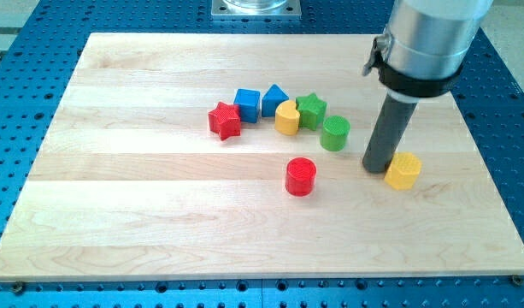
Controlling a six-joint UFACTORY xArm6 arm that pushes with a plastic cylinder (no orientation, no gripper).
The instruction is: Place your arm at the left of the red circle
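The red circle [301, 176] is a short red cylinder near the middle of the wooden board [142, 205]. My tip [377, 167] is at the end of the dark rod, to the right of the red circle with a gap between them. The tip is right next to the left side of a yellow hexagon block [403, 171], and I cannot tell whether they touch. The tip is also just right of and below a green cylinder [335, 133].
A curved row of blocks lies above the red circle: a red star [225, 120], a blue cube [248, 104], a blue triangle [274, 98], a yellow heart-like block [287, 118] and a green star [311, 110]. The arm's grey body [428, 38] hangs at the view's top right.
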